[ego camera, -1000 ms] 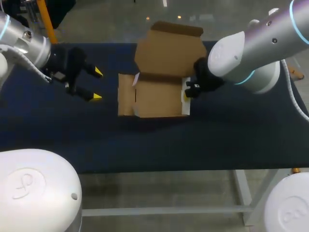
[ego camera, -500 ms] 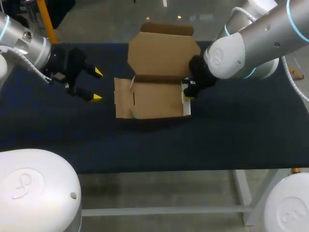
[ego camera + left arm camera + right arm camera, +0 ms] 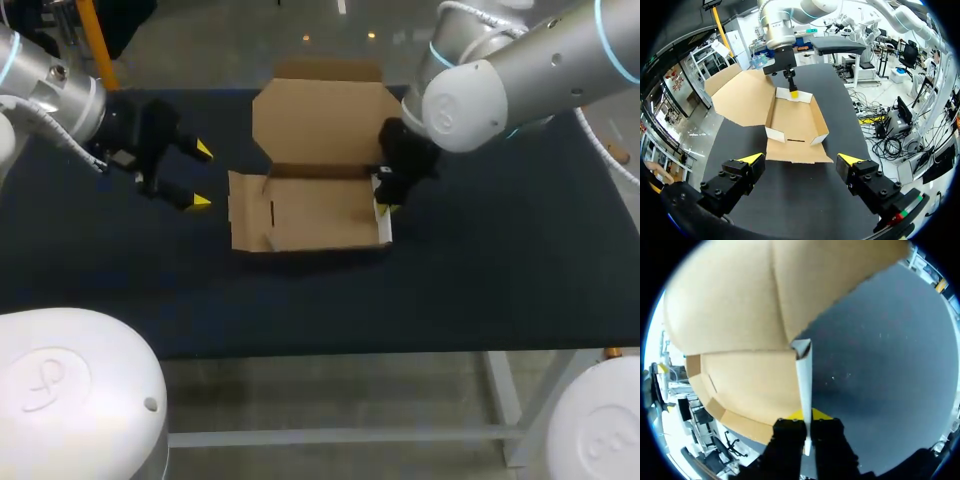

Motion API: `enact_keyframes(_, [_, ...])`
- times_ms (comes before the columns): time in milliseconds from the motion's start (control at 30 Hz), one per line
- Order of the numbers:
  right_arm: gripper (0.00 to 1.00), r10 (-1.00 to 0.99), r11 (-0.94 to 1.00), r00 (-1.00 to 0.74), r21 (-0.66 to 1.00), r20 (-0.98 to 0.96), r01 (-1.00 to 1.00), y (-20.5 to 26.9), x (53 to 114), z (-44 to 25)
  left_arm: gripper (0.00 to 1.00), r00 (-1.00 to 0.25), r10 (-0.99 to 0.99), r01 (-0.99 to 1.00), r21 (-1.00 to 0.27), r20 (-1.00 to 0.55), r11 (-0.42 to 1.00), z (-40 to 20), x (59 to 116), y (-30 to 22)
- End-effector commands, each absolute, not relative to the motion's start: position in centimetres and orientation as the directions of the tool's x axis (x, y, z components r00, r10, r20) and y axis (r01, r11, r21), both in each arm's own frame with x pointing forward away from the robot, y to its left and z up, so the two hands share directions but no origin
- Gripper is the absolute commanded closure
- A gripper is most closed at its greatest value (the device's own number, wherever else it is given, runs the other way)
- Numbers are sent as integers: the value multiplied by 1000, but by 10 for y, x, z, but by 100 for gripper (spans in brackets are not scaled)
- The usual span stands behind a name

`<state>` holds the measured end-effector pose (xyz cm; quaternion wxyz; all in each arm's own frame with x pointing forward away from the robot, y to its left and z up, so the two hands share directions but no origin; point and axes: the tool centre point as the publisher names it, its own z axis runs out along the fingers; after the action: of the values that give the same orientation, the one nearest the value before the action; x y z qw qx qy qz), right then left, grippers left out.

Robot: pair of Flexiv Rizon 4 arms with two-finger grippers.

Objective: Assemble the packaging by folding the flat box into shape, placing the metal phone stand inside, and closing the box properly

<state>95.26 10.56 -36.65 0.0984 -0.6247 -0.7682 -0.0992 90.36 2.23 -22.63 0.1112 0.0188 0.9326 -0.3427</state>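
Nearest in the head view, across the lower-middle of the frame, lies the dark navy table top [image 3: 480, 270]. On it, at centre, sits the brown cardboard box [image 3: 310, 205], a shallow open tray. The left gripper [image 3: 201, 175] hangs at the left of the frame, just off the tray's left end, jaws wide apart and holding nothing. At the tray's right end the right gripper [image 3: 385, 198] comes down onto the white side wall [image 3: 383, 215]. Beyond the tray, toward the upper middle, the broad brown lid panel [image 3: 325, 125] lies opened back.

I judge the step in hand to be the first one, shaping the flat box, with the right end wall pinched upright. The next move probably calls for the left gripper to lift the loose brown end flap [image 3: 248, 210] so that both ends stand. The metal phone stand shows in no view, so packing and closing are not yet begun.

The left wrist view adds that the end flap [image 3: 797, 150] lies flat on the table just ahead of the left gripper [image 3: 801, 160], with the right gripper [image 3: 792, 90] at the box's far end. The right wrist view shows the grip most closely. The side wall [image 3: 804, 375] runs edge-on between the right gripper's [image 3: 806, 417] black fingers [image 3: 790, 440], which appear clamped on it from both sides, with the yellow tips showing on either side.
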Motion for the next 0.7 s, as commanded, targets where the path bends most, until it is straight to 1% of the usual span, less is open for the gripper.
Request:
enact_keyframes(33, [100,951,213,-188,-76,247,974,108,954,-363,0,-975,-40,110,-632,-218,767,-225,903,23])
enact_keyframes(433, [100,975,170,-133,-216,177,961,108,938,-378,0,-975,-40,110,-632,-218,767,-225,903,23])
enact_keyframes(700, [100,976,170,-125,-264,176,949,107,930,-388,0,-975,-40,110,-632,-218,767,-225,903,23])
